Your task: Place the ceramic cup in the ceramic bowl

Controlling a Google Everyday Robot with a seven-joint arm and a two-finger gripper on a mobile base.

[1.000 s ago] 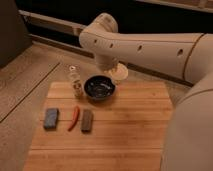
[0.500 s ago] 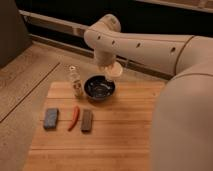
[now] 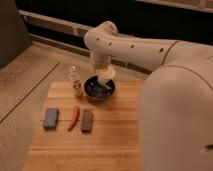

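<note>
The dark blue-black ceramic bowl [image 3: 99, 90] sits at the far middle of the wooden board [image 3: 110, 135]. The small cream ceramic cup [image 3: 105, 74] is held by my gripper [image 3: 104, 70] right over the bowl's far rim, its bottom at about rim height. The white arm comes in from the right and hides the gripper's upper part. The cup is still in the gripper's hold.
A slim clear shaker bottle [image 3: 75, 80] stands just left of the bowl. A grey-blue sponge [image 3: 50, 118], a red chili pepper [image 3: 75, 117] and a dark brown bar [image 3: 87, 120] lie in a row at the board's left front. My white body fills the right side.
The arm has carried the cup leftward and down, from beside the bowl's right rim to right over the bowl. The other things have not moved.
</note>
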